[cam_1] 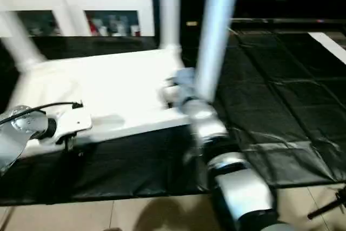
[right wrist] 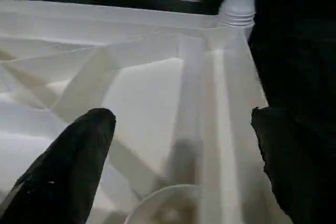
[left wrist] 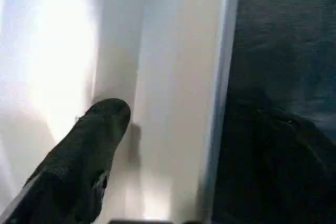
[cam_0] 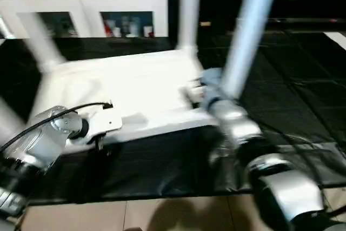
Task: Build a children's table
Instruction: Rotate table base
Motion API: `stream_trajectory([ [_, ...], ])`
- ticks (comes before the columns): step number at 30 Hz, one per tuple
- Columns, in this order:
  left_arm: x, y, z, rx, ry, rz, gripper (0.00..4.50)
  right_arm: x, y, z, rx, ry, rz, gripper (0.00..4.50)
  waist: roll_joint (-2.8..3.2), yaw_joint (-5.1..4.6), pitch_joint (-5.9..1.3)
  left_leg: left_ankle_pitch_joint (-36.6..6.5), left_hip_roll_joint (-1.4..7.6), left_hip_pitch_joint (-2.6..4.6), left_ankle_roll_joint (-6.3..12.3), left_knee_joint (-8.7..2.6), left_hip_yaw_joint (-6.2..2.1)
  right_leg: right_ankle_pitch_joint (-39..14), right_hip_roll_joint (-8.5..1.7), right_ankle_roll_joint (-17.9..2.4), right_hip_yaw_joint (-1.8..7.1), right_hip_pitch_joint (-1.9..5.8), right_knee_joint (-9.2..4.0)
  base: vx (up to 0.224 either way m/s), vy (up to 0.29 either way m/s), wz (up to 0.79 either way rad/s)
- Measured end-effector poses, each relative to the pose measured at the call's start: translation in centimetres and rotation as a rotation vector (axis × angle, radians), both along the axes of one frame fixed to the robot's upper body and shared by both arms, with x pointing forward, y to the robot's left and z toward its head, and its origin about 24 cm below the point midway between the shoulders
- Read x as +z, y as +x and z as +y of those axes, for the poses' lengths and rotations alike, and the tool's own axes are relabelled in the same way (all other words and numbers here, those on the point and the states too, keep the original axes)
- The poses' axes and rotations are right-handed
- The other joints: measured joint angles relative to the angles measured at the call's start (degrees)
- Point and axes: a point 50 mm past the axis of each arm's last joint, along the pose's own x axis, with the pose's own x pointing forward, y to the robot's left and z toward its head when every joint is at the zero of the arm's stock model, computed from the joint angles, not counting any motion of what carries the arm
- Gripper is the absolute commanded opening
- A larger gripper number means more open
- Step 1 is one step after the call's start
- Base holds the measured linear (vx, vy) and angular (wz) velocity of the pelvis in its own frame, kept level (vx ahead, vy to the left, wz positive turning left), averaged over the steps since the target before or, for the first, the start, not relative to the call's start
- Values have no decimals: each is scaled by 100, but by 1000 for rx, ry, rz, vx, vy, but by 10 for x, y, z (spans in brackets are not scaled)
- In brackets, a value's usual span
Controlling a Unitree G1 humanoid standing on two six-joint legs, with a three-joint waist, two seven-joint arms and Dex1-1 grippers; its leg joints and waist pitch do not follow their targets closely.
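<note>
The white table top [cam_0: 135, 85] lies upside down on the black mat, ribbed underside up. Four white legs rise from it: one at the far left [cam_0: 40, 41], one at the near left, one at the far right corner [cam_0: 189, 9] and one at the near right corner [cam_0: 248, 31]. My right gripper [right wrist: 184, 166] is at that near right corner, open, its fingers [right wrist: 79, 156] spread over the ribs and the right rim, with a round white base just below them. My left gripper [cam_0: 100, 136] is at the near edge, shut on the rim [left wrist: 178, 103], one finger [left wrist: 100, 140] inside the wall.
A white cabinet [cam_0: 81, 4] with glass doors stands behind the table. The black mat [cam_0: 292, 106] stretches to the right, with tan floor [cam_0: 162, 215] in front of it. A thin black stand [cam_1: 327, 209] lies on the floor at the near right.
</note>
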Motion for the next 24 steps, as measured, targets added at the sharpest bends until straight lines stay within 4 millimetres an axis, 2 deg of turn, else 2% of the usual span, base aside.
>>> stream_trajectory([
  [4, -1, 9, -15, 2, -52, -69, 448, -1, 2, -24, -64, -23, -17, 450, -1, -15, 0, 3, 0, -20, 15, 17, 1, -7, -3, 12, 2, -7, 8, 0, 0, 0],
  [6, 1, 14, -28, 10, -124, -104, 448, 1, 1, -33, -17, -28, -43, 450, -1, -32, 0, 2, 0, -38, 17, 18, 1, -10, -3, 17, 2, -23, 16, 0, 0, 0],
  [8, 4, 19, -41, 14, -198, -138, 448, 4, 1, -34, 39, 12, -54, 450, -1, -79, 0, 2, 5, -44, 19, 19, 1, -19, -1, 22, -2, -33, 28, 0, 0, 0],
  [10, 10, 23, -51, 31, -282, -181, 448, 7, 0, -27, 116, 88, -59, 450, 3, -153, 2, 1, 8, -44, 20, 20, 1, -38, 0, 16, -3, -46, 56, 0, 0, 0],
  [12, 15, 27, -60, 66, -394, -220, 448, 10, -2, -22, 175, 164, -62, 450, 10, -198, 4, 2, 15, -75, 18, 23, -1, -51, 3, 2, -9, -59, 79, 0, 0, 0],
  [17, 26, 28, -49, 206, -587, -305, 448, 15, -4, -17, 235, 252, -81, 450, 14, -258, 2, 6, 19, -95, 13, 34, -33, -56, 20, -7, -14, -81, 98, 0, 0, 0],
  [20, 21, 13, -43, 238, -723, -254, 448, 8, -11, -19, 253, 278, -62, 450, 14, -236, 2, 4, 18, -90, 15, 36, -36, -56, 19, -8, -15, -86, 89, 0, 0, 0],
  [24, 5, -19, -16, 269, -789, -83, 448, 0, -29, -24, 331, 215, -111, 450, 15, -178, 3, 1, 19, -101, 18, 37, -38, -59, 20, -11, -18, -104, 89, 0, 0, 0],
])
